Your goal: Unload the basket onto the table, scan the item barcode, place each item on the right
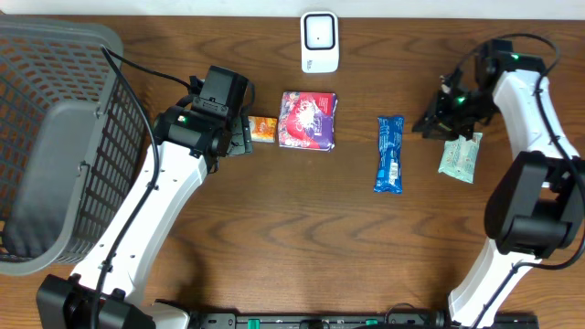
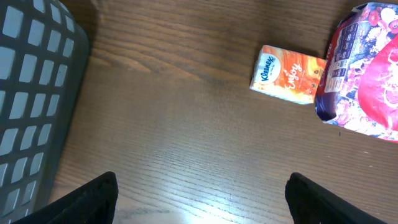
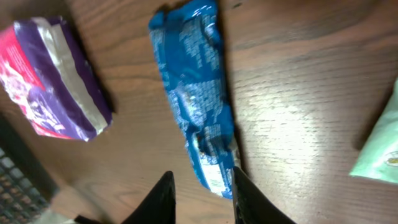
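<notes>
A white barcode scanner [image 1: 320,41] stands at the back of the table. In front of it lie an orange Kleenex pack [image 1: 263,129], a red and purple pack [image 1: 308,120], a blue packet [image 1: 390,153] and a pale green pack [image 1: 460,157]. My left gripper [image 1: 241,137] hovers just left of the Kleenex pack [image 2: 287,75], open wide with bare wood between its fingers [image 2: 93,199]. My right gripper [image 1: 433,119] hangs between the blue packet [image 3: 196,93] and the green pack [image 3: 379,155]. Its jaws stand a little apart and hold nothing; the packet's lower end shows past them on the table.
A large grey mesh basket [image 1: 55,137] fills the left side, its wall close to my left arm [image 2: 31,93]. The red and purple pack [image 2: 367,74] touches the Kleenex pack. Bare wood spans the front half of the table.
</notes>
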{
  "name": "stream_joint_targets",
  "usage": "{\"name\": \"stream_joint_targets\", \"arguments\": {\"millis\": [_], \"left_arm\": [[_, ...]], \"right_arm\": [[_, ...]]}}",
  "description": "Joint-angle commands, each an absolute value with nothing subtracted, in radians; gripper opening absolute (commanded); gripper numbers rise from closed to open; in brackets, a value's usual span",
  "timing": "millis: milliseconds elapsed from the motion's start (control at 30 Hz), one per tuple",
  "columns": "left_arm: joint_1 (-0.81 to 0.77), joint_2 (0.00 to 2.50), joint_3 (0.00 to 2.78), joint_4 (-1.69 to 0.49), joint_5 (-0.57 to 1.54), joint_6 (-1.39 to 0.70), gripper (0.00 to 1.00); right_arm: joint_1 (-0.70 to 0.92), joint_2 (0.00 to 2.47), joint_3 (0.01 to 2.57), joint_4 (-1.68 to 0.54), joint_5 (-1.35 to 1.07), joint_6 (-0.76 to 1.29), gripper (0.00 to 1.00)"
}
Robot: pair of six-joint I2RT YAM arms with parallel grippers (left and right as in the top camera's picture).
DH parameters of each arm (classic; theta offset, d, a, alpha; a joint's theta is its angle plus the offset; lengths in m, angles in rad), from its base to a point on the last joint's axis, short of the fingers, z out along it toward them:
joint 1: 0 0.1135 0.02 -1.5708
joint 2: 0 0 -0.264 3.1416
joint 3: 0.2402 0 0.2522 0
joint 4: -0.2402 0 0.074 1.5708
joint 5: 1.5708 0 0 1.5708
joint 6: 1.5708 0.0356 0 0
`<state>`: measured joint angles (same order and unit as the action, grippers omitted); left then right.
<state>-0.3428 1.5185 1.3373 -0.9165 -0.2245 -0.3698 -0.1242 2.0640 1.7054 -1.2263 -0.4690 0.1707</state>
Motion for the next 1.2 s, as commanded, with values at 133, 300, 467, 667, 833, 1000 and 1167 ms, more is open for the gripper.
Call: {"name": "stream_joint_targets", "arguments": {"millis": [133, 300, 467, 667, 833, 1000, 1167], "left_arm": [[-0.342, 1.524, 1.345, -0.919, -0.244, -0.379, 0.86], [-0.342, 1.524, 1.345, -0.919, -0.244, -0.379, 0.86], [-0.342, 1.524, 1.345, -0.919, -0.244, -0.379, 0.86], [-0.342, 1.524, 1.345, -0.919, -0.244, -0.379, 0.86], [-0.342, 1.524, 1.345, -0.919, -0.244, -0.379, 0.86], [-0.342, 1.524, 1.345, -0.919, -0.244, -0.379, 0.86], [-0.342, 1.524, 1.345, -0.919, -0.244, -0.379, 0.86]], "right_arm": [[0.018, 2.067, 1.652, -1.203, -0.215, 0.221, 0.52], [0.087, 2.067, 1.561, -1.108, -0.025, 0.336, 0.68], [0.092, 2.068, 1.464, -0.983, -0.041, 0.37, 0.59], [0.091, 2.069, 1.379, -0.853, -0.079, 0.361, 0.28], [0.07, 2.068, 1.383, -0.826, 0.022, 0.361, 0.06], [-0.016, 2.068, 1.434, -0.833, 0.07, 0.269, 0.05], [-0.078, 2.068, 1.547, -0.894, 0.07, 0.219, 0.11]]}}
